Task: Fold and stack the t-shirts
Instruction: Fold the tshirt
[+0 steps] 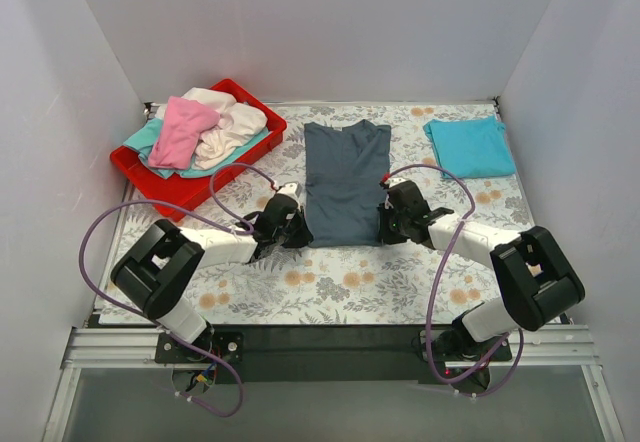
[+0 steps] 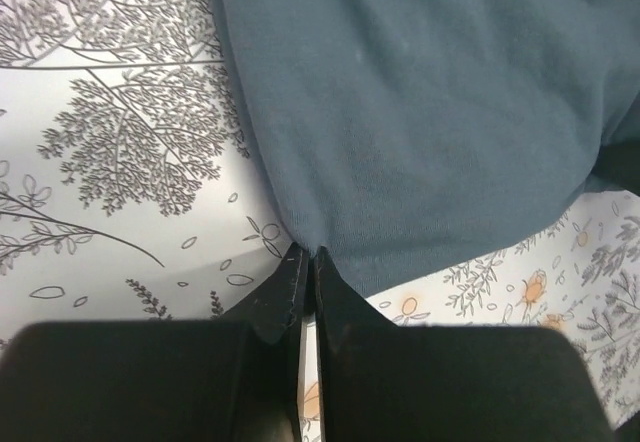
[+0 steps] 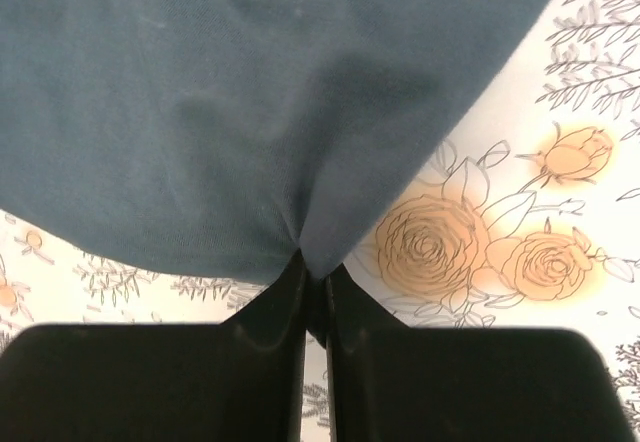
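Note:
A slate grey-blue t-shirt (image 1: 345,182) lies flat in the middle of the floral table cover, sides folded in. My left gripper (image 1: 298,230) is shut on its near left corner, seen in the left wrist view (image 2: 310,252) with the cloth (image 2: 420,112) pinched at the fingertips. My right gripper (image 1: 384,224) is shut on the near right corner, seen in the right wrist view (image 3: 315,267) with the cloth (image 3: 250,92) puckered at the jaws. A folded turquoise t-shirt (image 1: 469,146) lies at the back right. Pink (image 1: 184,129), cream-white (image 1: 232,126) and teal (image 1: 150,140) t-shirts lie heaped in the red tray.
The red plastic tray (image 1: 150,180) stands at the back left. White walls close in the table at the back and both sides. Purple cables (image 1: 230,177) loop over both arms. The black base rail (image 1: 330,340) runs along the near edge.

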